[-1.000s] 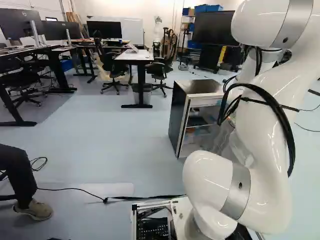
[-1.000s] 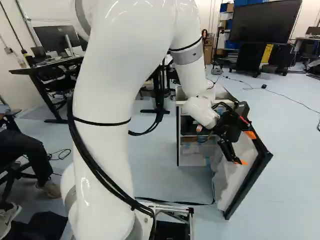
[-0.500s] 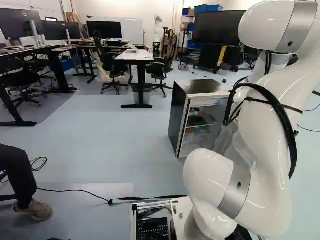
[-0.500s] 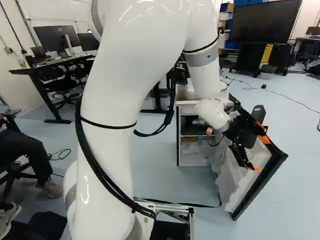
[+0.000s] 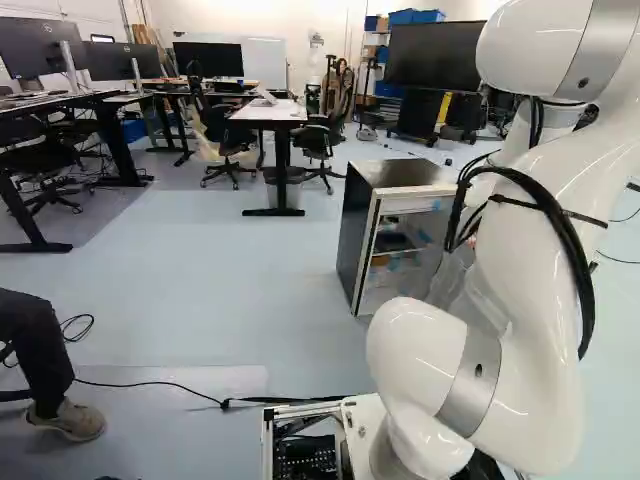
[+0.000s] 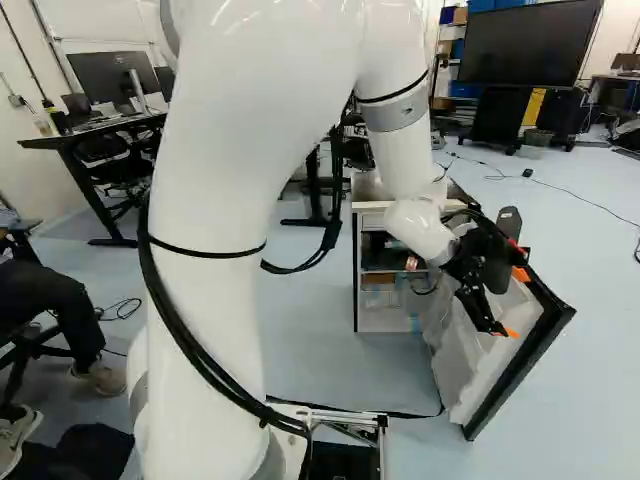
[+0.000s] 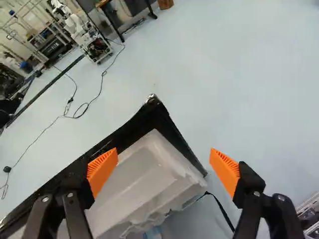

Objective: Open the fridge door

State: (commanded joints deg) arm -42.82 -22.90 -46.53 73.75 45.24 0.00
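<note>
One white arm [image 6: 215,200] rises from the foot of the right base view and reaches ahead to a black gripper [image 6: 512,303], its two fingers released and spread wide, over the pale inner side of the fridge door [image 6: 468,365]. That door stands well open, swung out toward the base on the right of the fridge [image 5: 357,235], whose shelves show a few things inside. Farther off come a desk [image 5: 268,113] with office chairs near it and, to its right in the left base view, a large dark screen [image 5: 427,55].
</note>
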